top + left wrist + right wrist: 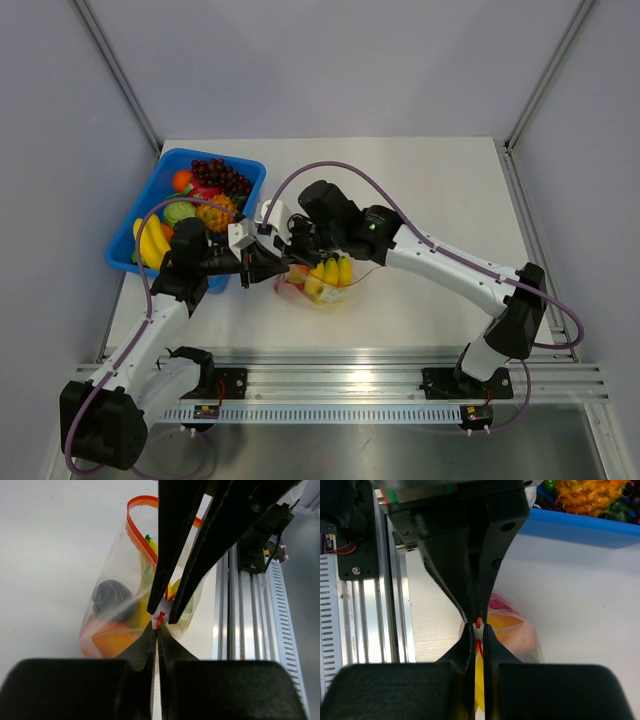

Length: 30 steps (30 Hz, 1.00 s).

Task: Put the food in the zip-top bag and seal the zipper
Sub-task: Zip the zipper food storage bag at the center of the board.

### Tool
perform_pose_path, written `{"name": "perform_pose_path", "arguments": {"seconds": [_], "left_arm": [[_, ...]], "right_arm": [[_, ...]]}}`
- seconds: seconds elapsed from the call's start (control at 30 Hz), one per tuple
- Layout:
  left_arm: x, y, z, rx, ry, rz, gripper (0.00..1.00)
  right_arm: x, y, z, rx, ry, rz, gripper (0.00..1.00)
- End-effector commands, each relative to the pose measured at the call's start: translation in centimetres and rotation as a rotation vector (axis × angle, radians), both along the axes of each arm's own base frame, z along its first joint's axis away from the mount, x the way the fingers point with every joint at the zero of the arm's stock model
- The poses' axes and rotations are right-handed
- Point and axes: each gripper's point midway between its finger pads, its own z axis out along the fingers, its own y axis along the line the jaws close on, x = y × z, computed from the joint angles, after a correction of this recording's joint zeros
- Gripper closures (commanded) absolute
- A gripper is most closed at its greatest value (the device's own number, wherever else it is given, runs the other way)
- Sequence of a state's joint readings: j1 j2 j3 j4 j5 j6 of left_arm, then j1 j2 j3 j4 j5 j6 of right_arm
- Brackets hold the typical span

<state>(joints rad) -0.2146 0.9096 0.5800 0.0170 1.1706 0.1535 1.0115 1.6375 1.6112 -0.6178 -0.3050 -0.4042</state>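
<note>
The clear zip-top bag (322,290) is held up by its zipper end below my two grippers, holding yellow (332,271), orange (107,641) and red (498,602) toy food. Its red-orange zipper (137,535) still curves open at the far end. My left gripper (157,628) is shut on the near end of the zipper strip. My right gripper (479,628) is shut on the zipper's white slider piece, tip to tip with the left one. In the top view the left gripper (283,268) and the right gripper (300,262) meet at the bag's left end.
A blue tray (190,160) with grapes, bananas and other toy fruit stands at the left, close behind the left arm; its wall also shows in the right wrist view (580,522). The aluminium rail (245,605) runs along the near table edge.
</note>
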Motion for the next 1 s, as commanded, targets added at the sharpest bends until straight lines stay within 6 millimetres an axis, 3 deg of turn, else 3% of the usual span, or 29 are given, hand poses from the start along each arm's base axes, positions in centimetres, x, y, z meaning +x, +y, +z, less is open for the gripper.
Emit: {"name": "perform_pose_path", "arguments": {"seconds": [0.0, 0.13, 0.2, 0.3, 0.37, 0.43, 0.47, 0.63, 0.67, 0.7, 0.77, 0.9, 0.97], "left_arm": [[0.2, -0.2, 1.5, -0.013, -0.079, -0.03, 0.81], [-0.2, -0.2, 1.8, -0.016, -0.074, -0.056, 0.66], [-0.2, -0.3, 1.7, -0.016, -0.073, -0.058, 0.66], [-0.4, -0.3, 1.8, -0.02, -0.075, -0.068, 0.77], [-0.3, -0.3, 2.1, -0.022, -0.075, -0.069, 0.79], [-0.4, -0.3, 2.4, -0.024, -0.078, -0.072, 0.72], [-0.2, -0.3, 2.6, -0.023, -0.083, -0.066, 0.63], [-0.3, -0.2, 2.5, -0.014, -0.087, -0.048, 0.57], [-0.4, -0.2, 2.6, -0.015, -0.088, -0.051, 0.6], [-0.5, -0.2, 2.6, -0.017, -0.087, -0.055, 0.7], [-0.4, -0.2, 2.7, -0.017, -0.079, -0.061, 0.79], [-0.5, -0.3, 2.4, -0.015, -0.056, -0.07, 0.87], [-0.5, -0.3, 2.4, -0.015, -0.058, -0.07, 1.0]], "right_arm": [[0.4, 0.0, 1.5, 0.045, -0.034, -0.011, 1.0], [0.5, -0.3, 1.4, 0.044, -0.039, -0.019, 1.0], [0.4, -0.4, 1.6, 0.047, -0.041, -0.02, 1.0], [0.4, -0.5, 1.5, 0.046, -0.042, -0.02, 1.0], [0.4, -0.4, 1.4, 0.044, -0.04, -0.018, 1.0], [0.5, -0.4, 1.4, 0.045, -0.04, -0.022, 1.0], [0.5, -0.4, 1.4, 0.044, -0.042, -0.022, 1.0], [0.6, -0.4, 1.7, 0.05, -0.048, -0.025, 1.0], [0.5, -0.5, 1.8, 0.052, -0.048, -0.024, 1.0], [0.5, -0.5, 1.8, 0.053, -0.044, -0.024, 1.0], [0.4, -0.5, 1.8, 0.054, -0.044, -0.025, 1.0], [0.4, -0.5, 2.1, 0.062, -0.045, -0.025, 1.0], [0.3, -0.7, 2.2, 0.064, -0.047, -0.027, 1.0]]}}
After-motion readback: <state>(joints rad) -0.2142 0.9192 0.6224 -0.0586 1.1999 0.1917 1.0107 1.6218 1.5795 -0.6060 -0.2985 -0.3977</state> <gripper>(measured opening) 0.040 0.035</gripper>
